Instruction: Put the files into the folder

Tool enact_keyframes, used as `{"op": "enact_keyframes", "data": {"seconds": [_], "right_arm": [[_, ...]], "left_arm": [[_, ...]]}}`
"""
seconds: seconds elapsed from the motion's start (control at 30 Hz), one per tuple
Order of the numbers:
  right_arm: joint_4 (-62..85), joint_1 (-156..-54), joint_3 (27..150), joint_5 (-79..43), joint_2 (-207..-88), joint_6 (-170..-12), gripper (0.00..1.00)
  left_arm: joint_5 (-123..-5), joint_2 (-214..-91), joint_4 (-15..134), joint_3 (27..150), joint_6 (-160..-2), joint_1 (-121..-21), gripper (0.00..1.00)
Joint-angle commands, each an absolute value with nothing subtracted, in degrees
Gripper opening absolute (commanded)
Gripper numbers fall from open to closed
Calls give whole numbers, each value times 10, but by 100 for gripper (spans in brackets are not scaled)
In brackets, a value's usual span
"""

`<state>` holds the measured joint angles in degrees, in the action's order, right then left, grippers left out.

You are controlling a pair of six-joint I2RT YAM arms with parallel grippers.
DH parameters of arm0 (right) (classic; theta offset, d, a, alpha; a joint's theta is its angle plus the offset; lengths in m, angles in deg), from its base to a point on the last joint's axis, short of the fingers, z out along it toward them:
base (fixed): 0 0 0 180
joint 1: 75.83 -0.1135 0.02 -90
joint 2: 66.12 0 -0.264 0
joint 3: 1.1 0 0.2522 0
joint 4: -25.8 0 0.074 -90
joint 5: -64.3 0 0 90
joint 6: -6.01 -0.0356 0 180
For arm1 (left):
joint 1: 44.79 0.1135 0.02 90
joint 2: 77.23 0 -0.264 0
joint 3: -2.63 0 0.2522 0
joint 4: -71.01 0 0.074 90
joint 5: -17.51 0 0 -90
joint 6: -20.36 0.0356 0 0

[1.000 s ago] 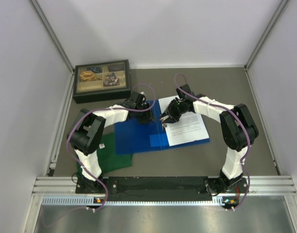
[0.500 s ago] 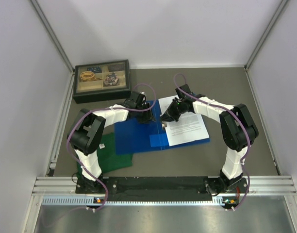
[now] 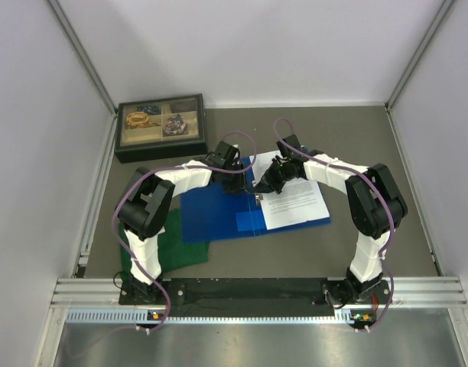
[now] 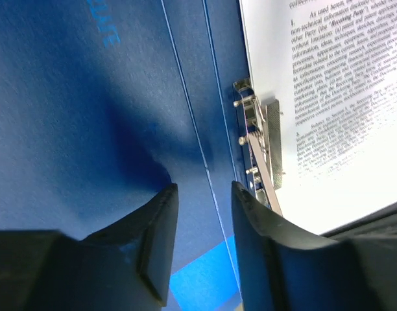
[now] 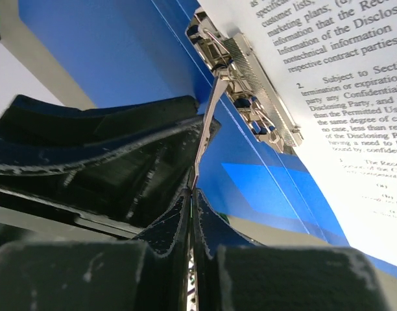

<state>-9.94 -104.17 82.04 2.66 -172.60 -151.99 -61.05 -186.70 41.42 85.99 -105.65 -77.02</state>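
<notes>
Left gripper (image 4: pixel 203 194), parted, slid toward the folder (image 4: pixel 88 116) spine; right gripper (image 5: pixel 191 194) pinches the clip lever (image 5: pixel 208 123).

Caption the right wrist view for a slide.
Right gripper pinches the thin metal clamp lever of the blue plastic binder with printed white sheets.

Left arm (image 3: pixel 180 177) swung right in the last half-second, elbow pulled in. Left gripper (image 3: pixel 235 183) now sits nearer the folder (image 3: pixel 211 218) spine (jaws apart). Right gripper (image 3: pixel 258 186) crept left a touch, pinching the clip lever (image 5: pixel 205 123).
</notes>
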Motion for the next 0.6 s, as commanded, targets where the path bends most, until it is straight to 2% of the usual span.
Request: {"op": "enact_keyframes", "data": {"seconds": [0.0, 0.23, 0.57], "right_arm": [[-102, -1044, 808, 8, -1704, -1503, 0], [-125, -1040, 797, -12, -1711, -1466, 0], [-165, -1026, 809, -53, -1721, -1390, 0]], "left_arm": [[-626, -1898, 371, 875, -1024, -765, 40], [-617, -1935, 330, 893, -987, -758, 23], [-617, -1950, 309, 902, -969, -758, 15]]}}
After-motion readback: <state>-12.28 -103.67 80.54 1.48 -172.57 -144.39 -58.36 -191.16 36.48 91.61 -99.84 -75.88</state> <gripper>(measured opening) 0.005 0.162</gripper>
